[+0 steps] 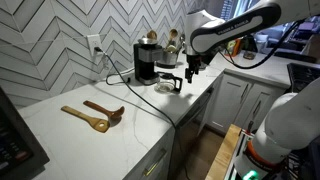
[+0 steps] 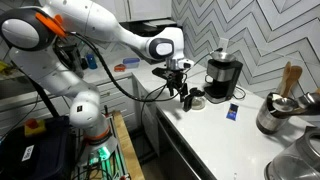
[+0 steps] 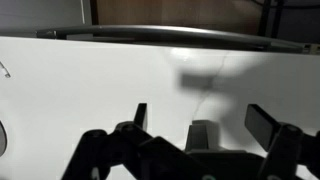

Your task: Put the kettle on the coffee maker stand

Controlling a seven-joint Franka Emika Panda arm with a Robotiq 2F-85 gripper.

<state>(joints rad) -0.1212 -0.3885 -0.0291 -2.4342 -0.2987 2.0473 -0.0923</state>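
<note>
Above the white counter (image 3: 100,80), the claw (image 3: 201,110) hangs open, the kettle (image 1: 168,85) small and blurred nearby.

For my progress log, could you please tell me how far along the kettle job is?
Nothing is done yet: the kettle sits on the counter beside the coffee maker stand. In hand: the gripper hovers near it, fingers open and empty. Left: grasp, lift, set on the stand.
</note>
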